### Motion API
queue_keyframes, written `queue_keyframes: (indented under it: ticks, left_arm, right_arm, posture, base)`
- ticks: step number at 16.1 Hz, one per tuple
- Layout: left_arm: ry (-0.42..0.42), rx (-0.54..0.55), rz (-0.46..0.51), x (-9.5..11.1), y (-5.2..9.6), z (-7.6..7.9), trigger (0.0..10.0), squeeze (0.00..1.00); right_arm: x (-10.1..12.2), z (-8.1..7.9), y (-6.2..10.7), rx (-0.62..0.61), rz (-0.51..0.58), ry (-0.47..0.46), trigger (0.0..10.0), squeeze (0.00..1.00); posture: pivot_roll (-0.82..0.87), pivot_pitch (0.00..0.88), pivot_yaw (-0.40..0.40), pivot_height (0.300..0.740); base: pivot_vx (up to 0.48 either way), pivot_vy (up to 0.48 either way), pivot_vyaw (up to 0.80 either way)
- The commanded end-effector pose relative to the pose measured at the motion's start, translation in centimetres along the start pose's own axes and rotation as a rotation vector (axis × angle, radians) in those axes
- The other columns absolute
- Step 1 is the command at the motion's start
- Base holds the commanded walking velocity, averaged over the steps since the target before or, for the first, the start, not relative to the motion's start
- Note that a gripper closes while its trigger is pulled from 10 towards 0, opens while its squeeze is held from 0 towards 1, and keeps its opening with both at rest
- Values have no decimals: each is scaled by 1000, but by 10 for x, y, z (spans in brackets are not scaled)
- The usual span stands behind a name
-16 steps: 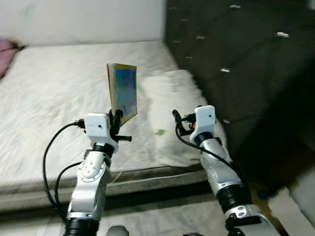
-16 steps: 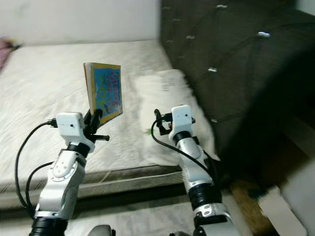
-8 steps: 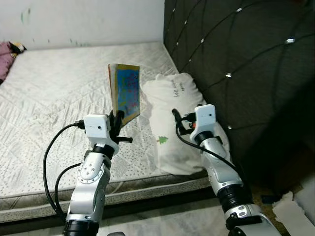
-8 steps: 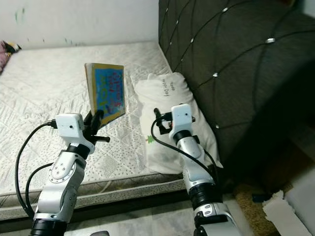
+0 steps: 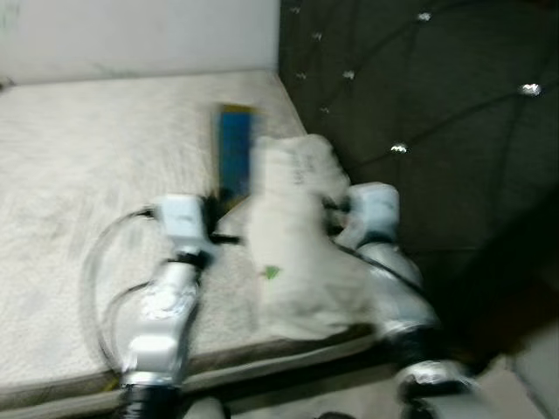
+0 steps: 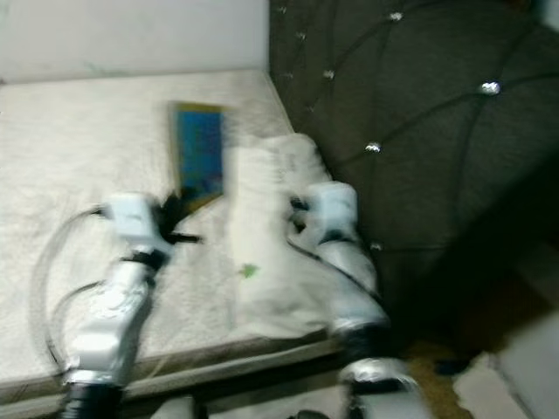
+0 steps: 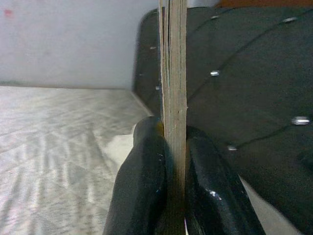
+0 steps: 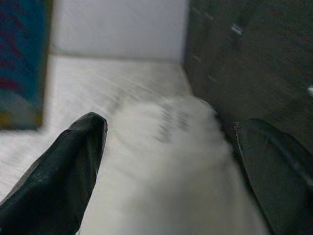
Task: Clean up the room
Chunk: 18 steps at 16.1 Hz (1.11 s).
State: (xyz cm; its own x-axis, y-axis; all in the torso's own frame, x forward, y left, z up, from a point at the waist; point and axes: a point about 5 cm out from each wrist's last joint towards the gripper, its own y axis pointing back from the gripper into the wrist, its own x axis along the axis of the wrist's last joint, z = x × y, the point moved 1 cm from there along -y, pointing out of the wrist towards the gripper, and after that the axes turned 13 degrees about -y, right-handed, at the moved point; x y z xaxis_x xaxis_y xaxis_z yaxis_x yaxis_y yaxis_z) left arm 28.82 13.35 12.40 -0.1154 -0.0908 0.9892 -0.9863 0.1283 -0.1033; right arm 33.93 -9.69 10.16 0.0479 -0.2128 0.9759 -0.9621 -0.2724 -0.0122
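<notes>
My left gripper is shut on a colourful blue book, which stands upright above the white mattress. In the left wrist view the book's edge is pinched between the two black fingers. My right gripper is open over the white pillow that lies against the dark headboard; nothing is between its fingers. The head views are blurred.
A dark tufted headboard rises at the right of the bed. A pale wall runs behind the mattress. The mattress's front edge lies just below my arms, and something pale lies on the floor at the bottom right.
The whole picture has shifted and blurred, so the camera has moved. The book now shows more edge-on. Both grippers keep their hold and pose.
</notes>
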Motion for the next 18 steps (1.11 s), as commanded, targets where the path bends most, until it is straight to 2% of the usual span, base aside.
queue_keyframes:
  ticks: [1,17,18]
  left_arm:
    - [-8,33,36,7,0,-6,10000,0]
    - [7,40,26,6,0,-7,10000,0]
    - [-8,102,-1,0,1,-18,10000,0]
  right_arm:
    - [2,4,1,-1,2,22,10000,0]
    - [2,4,1,2,3,25,10000,0]
    - [2,3,0,17,-1,46,10000,0]
  posture:
    - [84,0,10,740]
    - [85,0,10,740]
    - [87,0,7,740]
  base:
    - [0,0,0]
    - [0,0,0]
    - [0,0,800]
